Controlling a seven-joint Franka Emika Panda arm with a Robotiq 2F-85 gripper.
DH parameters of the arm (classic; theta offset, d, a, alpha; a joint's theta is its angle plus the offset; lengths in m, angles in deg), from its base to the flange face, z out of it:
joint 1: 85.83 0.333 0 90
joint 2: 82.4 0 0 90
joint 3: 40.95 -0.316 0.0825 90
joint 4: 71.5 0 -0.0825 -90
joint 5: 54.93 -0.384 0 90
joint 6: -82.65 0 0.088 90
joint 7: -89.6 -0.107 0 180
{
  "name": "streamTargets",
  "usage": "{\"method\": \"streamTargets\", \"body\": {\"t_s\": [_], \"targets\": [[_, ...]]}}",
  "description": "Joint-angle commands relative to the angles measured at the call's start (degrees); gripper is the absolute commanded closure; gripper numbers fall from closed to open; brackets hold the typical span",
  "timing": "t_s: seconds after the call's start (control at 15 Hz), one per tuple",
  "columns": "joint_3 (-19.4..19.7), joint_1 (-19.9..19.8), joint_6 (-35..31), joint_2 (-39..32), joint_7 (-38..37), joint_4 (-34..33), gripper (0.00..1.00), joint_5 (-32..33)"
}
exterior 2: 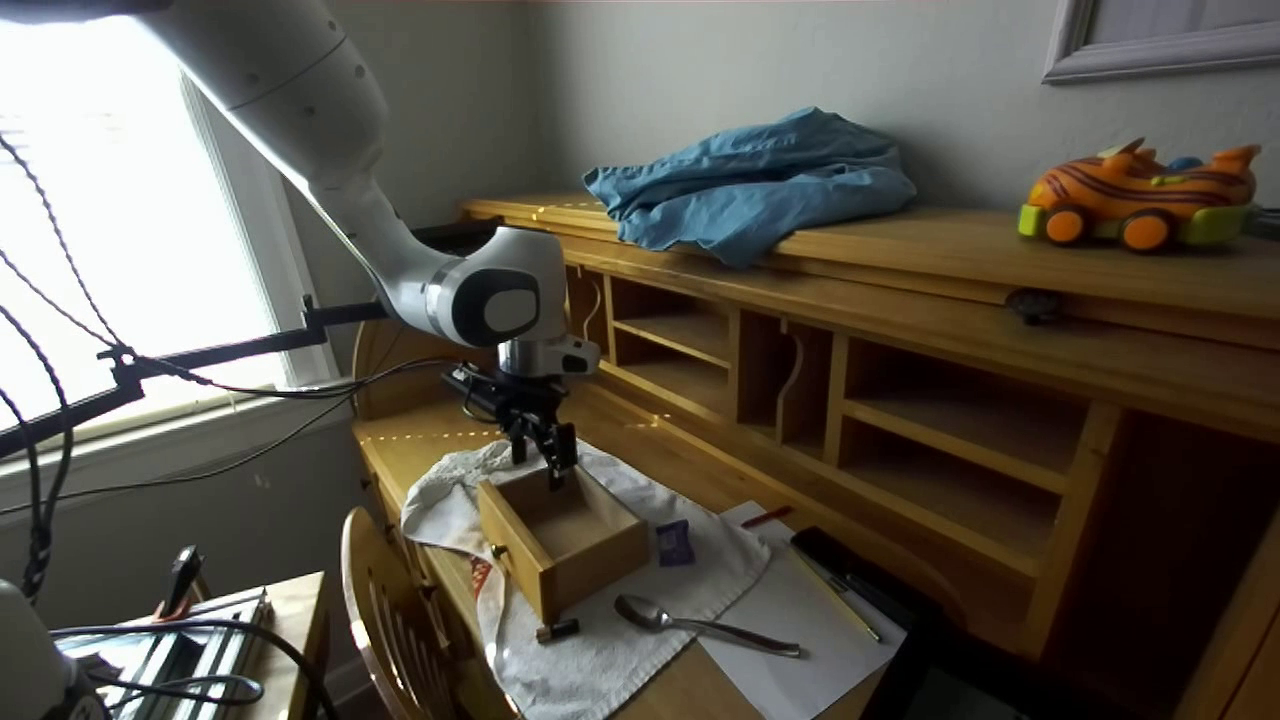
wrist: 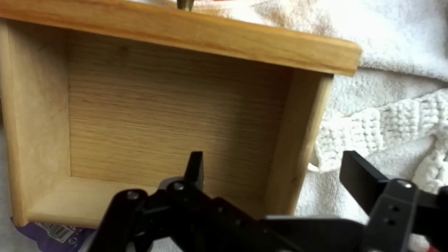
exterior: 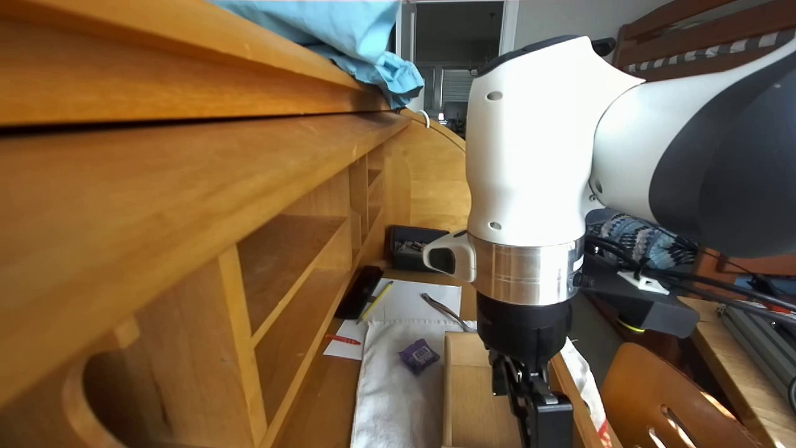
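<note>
Over one side wall of the drawer (exterior 2: 602, 566), the gripper (wrist: 273, 154) points down with its fingers (wrist: 360, 182) spread well apart. In the wrist view one finger shows on the inner side of that wall and one on the outer; whether either touches the wood cannot be told. The drawer sits right way up on the towel (exterior 2: 620, 670), on the desk (exterior 2: 430, 440), its knob (exterior 2: 497, 551) facing the chair (exterior 2: 362, 580). Just beside the drawer's back, also on the towel, is a purple packet (exterior 2: 675, 543), and near a front corner lies a small dark cylinder (exterior 2: 560, 630). The spoon (exterior 2: 690, 625) has its bowl on the towel and its handle across the paper (exterior 2: 785, 610), where there is a yellow pencil (exterior 2: 840, 597); a red crayon (exterior 2: 768, 516) lies at the paper's edge. Above, on the desk's top shelf, are a blue cloth (exterior 2: 750, 190) and a toy car (exterior 2: 1140, 205).
</note>
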Motion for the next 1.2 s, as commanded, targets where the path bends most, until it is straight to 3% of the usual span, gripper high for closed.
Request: {"method": "streamTargets", "body": {"t_s": [0.0,0.07,0.13,0.27,0.87,1.13], "targets": [[0.04,1.09,1.56,-2.56,0.08,-2.88,0.00,0.22],[0.01,1.26,1.71,-3.05,0.20,-3.35,0.00,0.16],[0.05,1.46,1.74,-3.43,0.18,-3.68,0.25,0.24],[0.11,1.77,1.78,-4.13,0.22,-4.27,0.34,0.23],[0.31,2.30,2.00,-5.29,0.24,-5.28,0.98,0.23],[0.07,2.03,2.92,-4.44,0.45,-5.10,0.97,-0.24]]}}
